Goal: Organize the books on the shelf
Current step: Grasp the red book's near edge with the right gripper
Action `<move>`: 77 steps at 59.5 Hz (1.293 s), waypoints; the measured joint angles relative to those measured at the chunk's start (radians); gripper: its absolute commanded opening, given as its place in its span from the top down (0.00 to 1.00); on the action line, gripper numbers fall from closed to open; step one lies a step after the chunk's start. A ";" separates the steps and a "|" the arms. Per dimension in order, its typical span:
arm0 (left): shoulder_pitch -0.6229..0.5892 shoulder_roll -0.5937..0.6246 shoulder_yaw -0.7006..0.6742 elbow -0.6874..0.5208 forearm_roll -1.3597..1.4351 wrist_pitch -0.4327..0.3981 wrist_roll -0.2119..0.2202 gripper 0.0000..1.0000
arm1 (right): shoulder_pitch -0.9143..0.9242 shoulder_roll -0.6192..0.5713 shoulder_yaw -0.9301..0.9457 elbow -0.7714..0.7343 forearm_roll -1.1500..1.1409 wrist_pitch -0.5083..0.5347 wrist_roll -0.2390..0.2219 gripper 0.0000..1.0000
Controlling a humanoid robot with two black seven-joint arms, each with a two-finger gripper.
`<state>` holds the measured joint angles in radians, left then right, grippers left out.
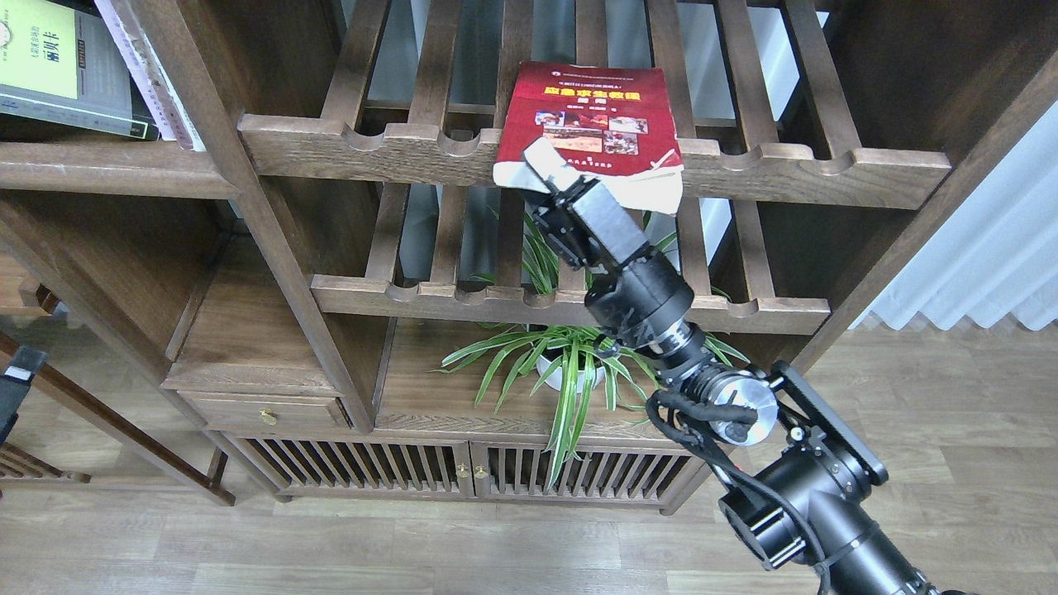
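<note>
The thick red book (597, 107) lies flat on the upper slatted rack (397, 153) and overhangs its notched front rail. My right gripper (537, 188) reaches up from the lower right to the book's front left corner. One finger (545, 164) lies over the cover and the other sits dark below the page edge, so the jaws stand apart around the edge. The black-bordered book with the yellow-green panel (50, 58) and a white book (149, 78) leaning beside it rest on the solid dark shelf (107, 169) at the top left. A dark part of my left gripper (16, 380) shows at the left edge.
A second slatted rack (496, 302) lies below the first, and my right forearm crosses in front of it. A potted spider plant (570, 364) stands on the board under it. A small drawer (264, 409) and slatted cabinet doors (372, 471) are lower down. The floor is wood.
</note>
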<state>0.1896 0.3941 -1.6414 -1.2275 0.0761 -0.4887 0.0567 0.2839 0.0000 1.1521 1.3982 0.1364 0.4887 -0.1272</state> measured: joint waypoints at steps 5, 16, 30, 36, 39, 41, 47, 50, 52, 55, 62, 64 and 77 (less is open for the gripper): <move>-0.001 0.002 -0.001 -0.001 -0.001 0.000 0.000 0.04 | -0.015 0.000 0.017 -0.001 0.000 0.000 0.000 0.12; -0.001 0.004 -0.004 -0.001 -0.001 0.000 0.000 0.04 | -0.042 0.000 0.024 -0.001 0.000 0.000 0.000 0.12; -0.001 0.005 -0.005 -0.001 -0.001 0.000 0.000 0.04 | -0.074 0.000 0.054 -0.001 0.002 0.000 0.000 0.12; -0.001 0.005 -0.005 -0.001 -0.001 0.000 0.000 0.04 | -0.075 0.000 0.080 -0.001 0.003 0.000 0.000 0.12; -0.001 0.005 -0.005 -0.001 -0.001 0.000 0.000 0.04 | -0.075 0.000 0.089 -0.001 0.003 0.000 0.000 0.12; -0.001 0.005 -0.005 -0.001 -0.001 0.000 0.000 0.04 | -0.075 0.000 0.092 -0.001 0.003 0.000 0.000 0.12; 0.000 0.005 -0.005 -0.001 -0.001 0.000 0.000 0.04 | -0.075 0.000 0.096 0.000 0.003 0.000 0.000 0.12; 0.001 0.005 -0.004 -0.001 -0.001 0.000 0.000 0.04 | -0.075 0.000 0.100 0.001 0.004 0.000 0.000 0.12; 0.001 0.005 -0.004 -0.001 -0.001 0.000 0.000 0.04 | -0.075 0.000 0.104 0.001 0.004 0.000 0.000 0.12; 0.001 0.005 -0.003 -0.001 -0.001 0.000 0.000 0.04 | -0.076 0.000 0.111 0.002 0.004 0.000 0.000 0.13; 0.001 0.004 -0.003 0.000 -0.001 0.000 -0.001 0.04 | -0.082 0.000 0.121 0.004 0.005 0.000 0.000 0.18; 0.001 0.004 -0.003 0.000 -0.001 0.000 -0.001 0.04 | -0.086 0.000 0.122 0.004 0.006 0.000 0.000 0.20; 0.000 0.003 -0.002 0.000 -0.001 0.000 0.004 0.04 | -0.101 0.000 0.123 0.005 0.011 0.000 0.002 0.32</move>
<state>0.1900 0.3973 -1.6432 -1.2272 0.0751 -0.4887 0.0605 0.1827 0.0000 1.2749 1.4030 0.1473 0.4887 -0.1253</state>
